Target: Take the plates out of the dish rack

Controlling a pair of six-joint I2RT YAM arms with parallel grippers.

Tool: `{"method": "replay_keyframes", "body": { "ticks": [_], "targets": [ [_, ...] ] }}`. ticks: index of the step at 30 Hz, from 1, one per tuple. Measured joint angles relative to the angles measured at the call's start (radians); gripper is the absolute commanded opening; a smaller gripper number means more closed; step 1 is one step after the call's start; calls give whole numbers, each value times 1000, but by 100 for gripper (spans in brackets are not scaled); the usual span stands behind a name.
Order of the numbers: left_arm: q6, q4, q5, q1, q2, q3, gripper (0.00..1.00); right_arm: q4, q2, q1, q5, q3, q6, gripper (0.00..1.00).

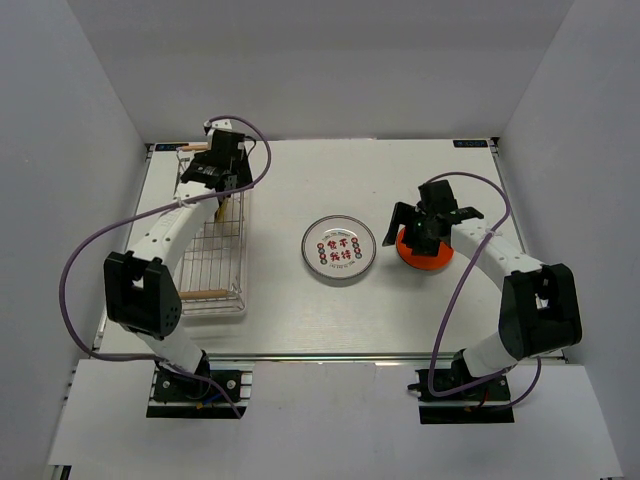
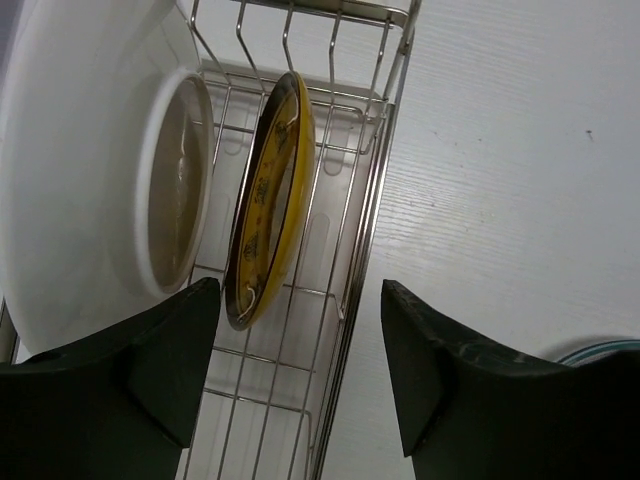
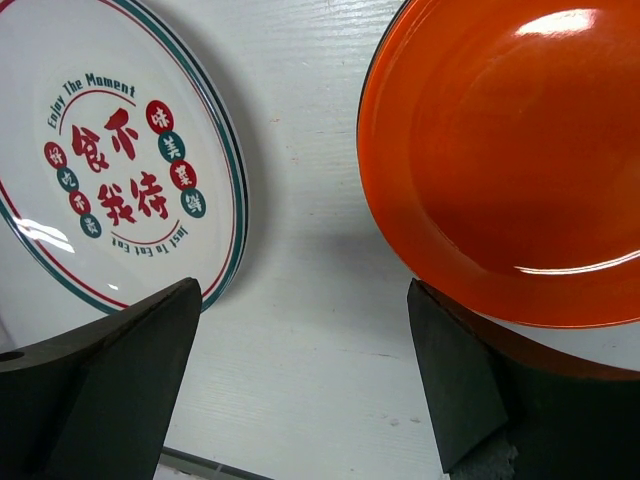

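The dish rack (image 1: 215,265) lies at the table's left; its wire side (image 2: 370,200) runs between my left fingers. A small yellow-brown plate (image 2: 270,200) stands on edge in it, beside the pale underside of a bigger white plate (image 2: 90,180). My left gripper (image 2: 300,370) hovers open over the rack's far end (image 1: 222,185), the yellow plate just ahead of its left finger, nothing gripped. The teal-red ringed white plate (image 1: 340,247) (image 3: 110,160) and the orange-red plate (image 1: 430,260) (image 3: 500,150) lie flat on the table. My right gripper (image 3: 305,370) is open above the strip between them.
A wooden rod handle (image 1: 205,292) crosses the rack's near end. The right arm (image 1: 500,260) reaches in from the table's right side over the orange-red plate. White walls close the table on three sides.
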Motion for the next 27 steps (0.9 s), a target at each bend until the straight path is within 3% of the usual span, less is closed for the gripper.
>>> {"method": "replay_keyframes", "body": {
  "ticks": [14,27],
  "targets": [
    [-71,-24,-60,48,91,35,51,3,0,0,-11,0,3,89],
    [-70,21,34,87,91,13,32,-6,0,0,-11,2,5,89]
  ]
}}
